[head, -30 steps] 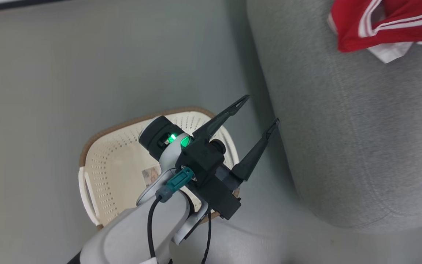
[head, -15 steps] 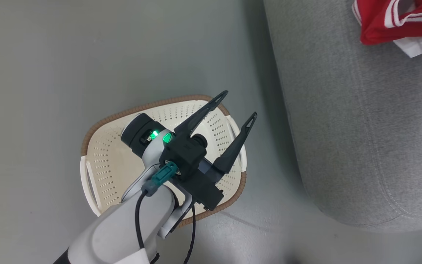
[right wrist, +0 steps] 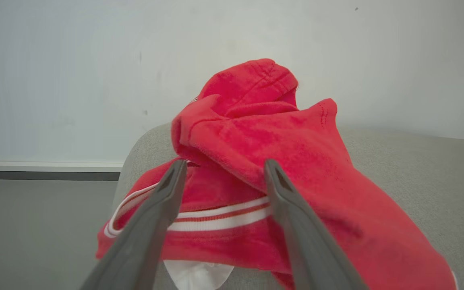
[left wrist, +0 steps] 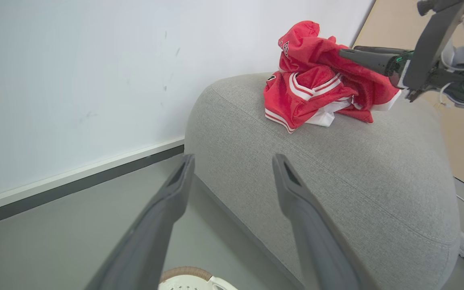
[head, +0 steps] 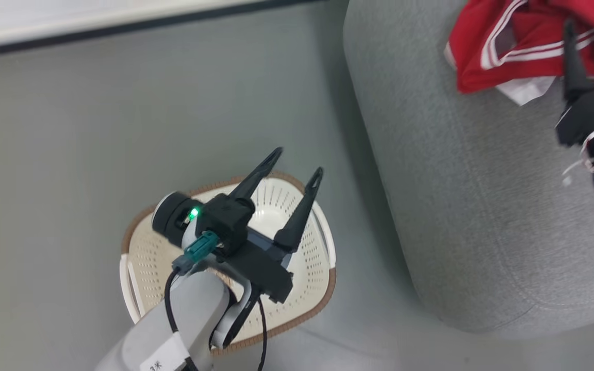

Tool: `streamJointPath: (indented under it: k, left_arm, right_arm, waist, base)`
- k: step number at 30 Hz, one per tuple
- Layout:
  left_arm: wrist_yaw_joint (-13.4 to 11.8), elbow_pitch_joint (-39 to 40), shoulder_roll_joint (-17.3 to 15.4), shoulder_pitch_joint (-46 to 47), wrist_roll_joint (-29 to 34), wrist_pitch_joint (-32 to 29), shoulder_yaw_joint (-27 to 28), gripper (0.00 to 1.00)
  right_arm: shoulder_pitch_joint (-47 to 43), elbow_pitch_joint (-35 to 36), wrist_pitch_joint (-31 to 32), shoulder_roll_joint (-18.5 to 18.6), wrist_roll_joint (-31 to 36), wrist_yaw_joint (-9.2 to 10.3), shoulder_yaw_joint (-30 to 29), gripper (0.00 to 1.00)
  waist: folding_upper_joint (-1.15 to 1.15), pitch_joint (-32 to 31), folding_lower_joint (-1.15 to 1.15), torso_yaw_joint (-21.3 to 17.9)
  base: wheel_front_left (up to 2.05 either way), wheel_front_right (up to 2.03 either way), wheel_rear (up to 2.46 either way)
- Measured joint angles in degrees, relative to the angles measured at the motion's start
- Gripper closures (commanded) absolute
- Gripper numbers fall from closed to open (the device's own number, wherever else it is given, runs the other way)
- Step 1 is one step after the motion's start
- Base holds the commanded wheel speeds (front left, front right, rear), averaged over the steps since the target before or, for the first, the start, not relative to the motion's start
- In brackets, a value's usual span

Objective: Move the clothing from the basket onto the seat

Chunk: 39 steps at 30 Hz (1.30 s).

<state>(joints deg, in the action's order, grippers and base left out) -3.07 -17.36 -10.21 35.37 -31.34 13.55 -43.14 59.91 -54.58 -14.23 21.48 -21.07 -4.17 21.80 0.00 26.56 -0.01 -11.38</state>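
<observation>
Both open: left claw [head: 297, 160] over basket [head: 141, 268], right claw [right wrist: 226, 163] at clothing [head: 488, 72].

no text reads clearly. a white tag [head: 159, 361] on the left forearm [head: 199, 309], at the near edge of the head view, carries dark characters too small to make out. the red clothing [left wrist: 316, 76] bears small black-and-white print [left wrist: 285, 47] on its left folds, illegible.

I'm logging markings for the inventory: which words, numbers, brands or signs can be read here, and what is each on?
Nothing here can be quoted.
White tag on the left forearm: dark marks, too blurred to read.
Clothing: small dark print near its top fold and by its striped edge, too small to read.
</observation>
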Motion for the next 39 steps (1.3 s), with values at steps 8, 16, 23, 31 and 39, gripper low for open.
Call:
streamJointPath:
  k: [8,16,23,31,39]
  left_arm:
    - [-0.29,-2.65,1.05,-3.07,-2.09,0.45,2.94,0.00]
    - [-1.55,-5.08,1.14,-7.97,-4.10,0.70,5.63,0.00]
    - [-2.54,-6.33,-0.13,-11.96,-4.74,0.75,9.38,0.00]
    - [-3.55,-5.30,-2.25,-16.94,-4.92,0.75,15.07,0.00]
    - [-4.02,-1.93,-4.78,-23.65,-4.87,0.75,21.65,0.00]
  right_arm:
    - [-5.72,0.00,-0.05,-2.41,0.18,-0.79,1.31,0.00]
    - [-11.90,2.34,-0.05,-4.75,0.49,-0.89,2.20,0.00]
    - [-18.59,5.75,-0.05,-7.80,0.32,-0.80,1.97,0.00]
    - [-24.98,10.81,-0.05,-9.82,-0.18,0.98,1.03,0.00]
    - [-32.14,18.93,-0.05,-11.73,0.09,3.76,0.91,0.00]
  waist:
    - [0.00,-6.31,0.00,0.15]
    - [-0.01,-12.73,-0.01,1.61]
    - [-0.01,-17.56,-0.01,3.71]
    - [-0.01,-21.32,0.00,6.10]
    - [-0.01,-23.90,0.00,7.82]
  base:
    - [0.00,0.00,0.00]
    - [0.00,0.00,0.00]
    - [0.00,0.00,0.00]
    - [0.00,0.00,0.00]
    - [0.00,0.00,0.00]
